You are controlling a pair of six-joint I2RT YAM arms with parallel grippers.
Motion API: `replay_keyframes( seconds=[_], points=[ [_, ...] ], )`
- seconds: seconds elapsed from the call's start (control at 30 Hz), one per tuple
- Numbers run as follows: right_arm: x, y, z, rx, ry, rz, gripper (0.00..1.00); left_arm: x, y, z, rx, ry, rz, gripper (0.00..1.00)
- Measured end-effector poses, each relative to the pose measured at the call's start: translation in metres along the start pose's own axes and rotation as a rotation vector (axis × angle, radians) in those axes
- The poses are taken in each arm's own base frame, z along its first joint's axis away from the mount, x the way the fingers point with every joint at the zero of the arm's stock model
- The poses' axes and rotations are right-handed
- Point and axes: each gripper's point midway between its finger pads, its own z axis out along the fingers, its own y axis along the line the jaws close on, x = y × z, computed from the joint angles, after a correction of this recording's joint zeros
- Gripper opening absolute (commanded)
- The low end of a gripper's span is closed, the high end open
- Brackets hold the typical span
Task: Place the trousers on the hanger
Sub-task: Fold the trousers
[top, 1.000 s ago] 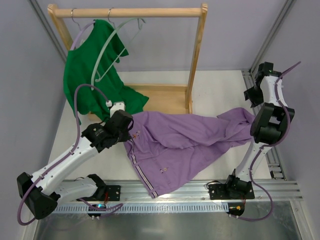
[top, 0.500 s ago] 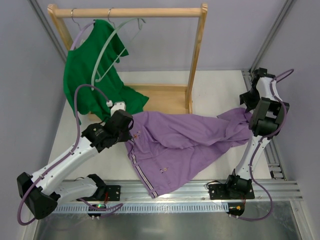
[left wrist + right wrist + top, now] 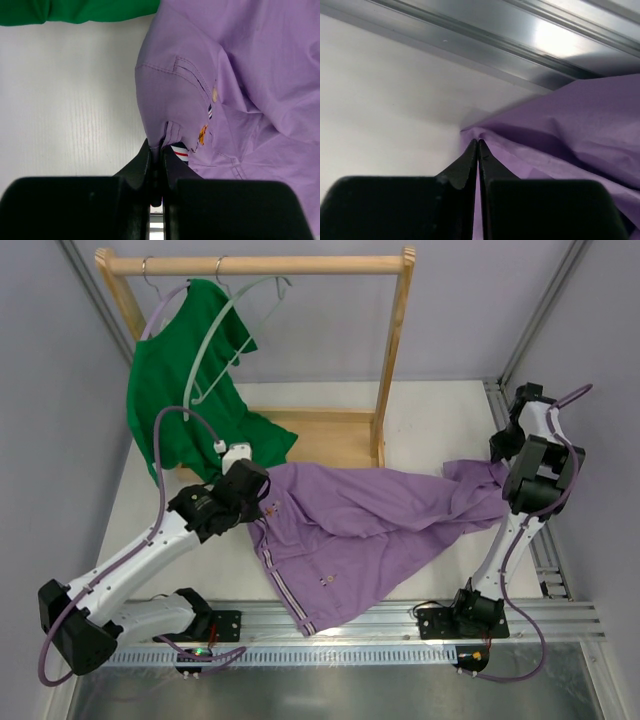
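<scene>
The lilac trousers (image 3: 370,525) lie spread across the table, waistband on the left and leg ends on the right. My left gripper (image 3: 257,506) is shut on the waistband edge; in the left wrist view the gripper (image 3: 158,150) pinches a fold of the trousers (image 3: 240,75) beside the striped tab. My right gripper (image 3: 502,465) is shut on the leg end, and in the right wrist view the gripper (image 3: 478,143) nips the edge of the trousers (image 3: 580,125). The pale grey-green hanger (image 3: 212,345) hangs bare from the rack's rod at the back left.
A wooden rack (image 3: 392,350) stands at the back on its base board (image 3: 335,440). A dark green shirt (image 3: 175,400) hangs from it on a lavender hanger, reaching the table beside my left gripper. An aluminium rail (image 3: 520,42) runs along the table's right edge.
My right gripper has closed on the trouser leg end, and the right arm has moved down. The left arm holds as before.
</scene>
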Motion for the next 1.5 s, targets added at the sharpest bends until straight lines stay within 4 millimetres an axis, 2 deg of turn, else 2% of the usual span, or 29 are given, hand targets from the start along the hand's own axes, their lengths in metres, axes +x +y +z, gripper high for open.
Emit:
replay_keyframes(
  seconds=[0.1,0.2,0.33,0.47,0.53,0.63,0.73,0.87,1.0,1.1,1.17,1.23,1.3,1.33,1.37,1.4,1.5],
  points=[
    [-0.005,-0.010,-0.011,-0.004,-0.017,-0.011,0.04,-0.001,0.006,0.005,-0.046,-0.006,0.024,0.00],
    [-0.017,-0.017,-0.042,-0.034,-0.079,-0.011,0.04,-0.008,0.016,0.006,-0.102,-0.022,0.034,0.00],
    [-0.036,-0.026,-0.111,-0.107,-0.210,-0.004,0.04,-0.026,0.033,0.004,-0.183,-0.057,0.009,0.00],
    [-0.054,-0.040,-0.188,-0.193,-0.371,0.027,0.04,-0.041,0.051,-0.001,-0.243,-0.082,-0.020,0.00],
    [-0.059,-0.051,-0.216,-0.216,-0.434,0.045,0.04,-0.046,0.060,-0.003,-0.271,-0.090,-0.035,0.00],
    [-0.062,-0.066,-0.240,-0.227,-0.487,0.068,0.04,-0.052,0.078,-0.006,-0.328,-0.096,-0.047,0.00],
    [-0.063,-0.077,-0.246,-0.220,-0.491,0.086,0.04,-0.054,0.093,-0.011,-0.369,-0.100,-0.063,0.00],
    [-0.067,-0.091,-0.237,-0.220,-0.457,0.114,0.04,-0.055,0.105,-0.017,-0.396,-0.103,-0.072,0.00],
    [-0.068,-0.116,-0.229,-0.198,-0.431,0.157,0.04,-0.055,0.112,-0.019,-0.413,-0.098,-0.077,0.00],
    [-0.059,-0.150,-0.216,-0.168,-0.412,0.208,0.04,-0.056,0.115,-0.020,-0.419,-0.094,-0.074,0.00],
    [-0.043,-0.181,-0.202,-0.124,-0.385,0.249,0.04,-0.057,0.115,-0.021,-0.417,-0.095,-0.075,0.00],
    [-0.029,-0.211,-0.189,-0.082,-0.355,0.303,0.16,-0.059,0.114,-0.021,-0.410,-0.095,-0.075,0.00],
    [-0.022,-0.232,-0.183,-0.055,-0.329,0.346,0.40,-0.059,0.113,-0.021,-0.399,-0.090,-0.071,0.00],
    [-0.021,-0.237,-0.182,-0.058,-0.322,0.359,0.43,-0.058,0.112,-0.021,-0.391,-0.085,-0.065,0.00],
    [-0.020,-0.237,-0.184,-0.075,-0.316,0.359,0.45,-0.057,0.110,-0.020,-0.379,-0.078,-0.060,0.00],
    [-0.020,-0.233,-0.186,-0.105,-0.311,0.352,0.55,-0.057,0.107,-0.020,-0.365,-0.074,-0.058,0.00],
    [-0.009,-0.202,-0.201,-0.239,-0.295,0.271,0.59,-0.055,0.102,-0.020,-0.326,-0.063,-0.057,0.00]
  ],
)
